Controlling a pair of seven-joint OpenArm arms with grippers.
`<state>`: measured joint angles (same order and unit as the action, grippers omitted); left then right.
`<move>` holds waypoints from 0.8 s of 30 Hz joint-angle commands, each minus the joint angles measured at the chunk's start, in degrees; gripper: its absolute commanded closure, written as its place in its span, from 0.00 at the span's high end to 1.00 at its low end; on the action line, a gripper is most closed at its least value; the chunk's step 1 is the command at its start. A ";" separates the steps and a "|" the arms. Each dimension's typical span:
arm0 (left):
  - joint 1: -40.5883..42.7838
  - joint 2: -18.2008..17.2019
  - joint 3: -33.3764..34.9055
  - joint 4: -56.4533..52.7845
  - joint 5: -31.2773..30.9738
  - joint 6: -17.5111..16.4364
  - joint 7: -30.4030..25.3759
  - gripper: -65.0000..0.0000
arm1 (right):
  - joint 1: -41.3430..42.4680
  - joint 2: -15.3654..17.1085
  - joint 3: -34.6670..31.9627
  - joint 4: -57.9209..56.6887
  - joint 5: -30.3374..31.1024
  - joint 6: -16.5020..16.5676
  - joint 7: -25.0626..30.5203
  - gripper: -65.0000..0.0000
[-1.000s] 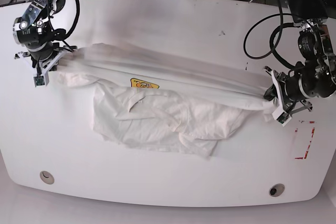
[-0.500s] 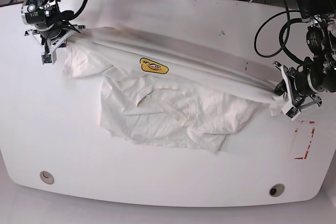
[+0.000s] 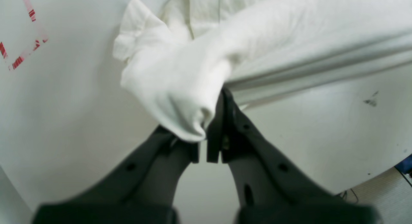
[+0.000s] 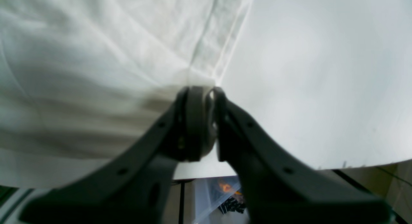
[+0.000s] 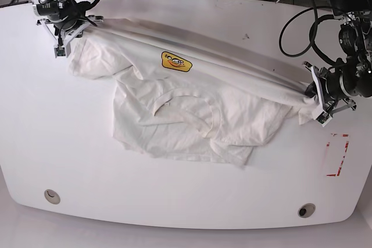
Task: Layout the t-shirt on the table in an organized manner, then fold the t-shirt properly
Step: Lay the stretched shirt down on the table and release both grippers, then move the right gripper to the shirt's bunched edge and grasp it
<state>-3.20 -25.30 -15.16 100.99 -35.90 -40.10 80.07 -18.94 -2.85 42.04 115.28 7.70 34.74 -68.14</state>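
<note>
stretching t-shirt (image 5: 192, 108) diagonally between left tool (image 5: 317, 98) and right tool (image 5: 67, 30), both clamping cloth

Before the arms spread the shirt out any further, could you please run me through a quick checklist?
1. Left gripper pinching the t-shirt: ok, jaws closed on a bunched corner.
2. Right gripper pinching its corner: cannot tell, jaws nearly together at the cloth edge.
3. Far edge taut between the grippers: ok.
4. Body flat on the table: not ok, crumpled and folded over.
5. Shirt within the table's edges: ok.
6. Yellow patch visible: ok.
</note>
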 commanded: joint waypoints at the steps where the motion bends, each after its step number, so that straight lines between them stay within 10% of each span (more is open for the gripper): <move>1: -1.24 -2.35 -0.80 0.77 1.66 0.10 -0.07 0.00 | -1.06 0.43 0.55 0.89 -1.16 -0.41 0.31 0.27; 8: -1.24 -3.84 -0.80 0.77 1.66 0.10 -0.07 0.00 | -1.85 0.35 0.64 0.98 -1.16 -0.50 0.31 0.64; 24: -1.24 -4.11 -0.80 0.77 1.66 0.10 -0.07 0.19 | 4.74 5.53 0.11 1.16 14.76 5.26 0.14 0.58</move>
<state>-3.49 -28.29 -15.59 100.95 -33.91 -39.94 80.55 -15.27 1.17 42.28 115.39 18.02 40.05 -68.66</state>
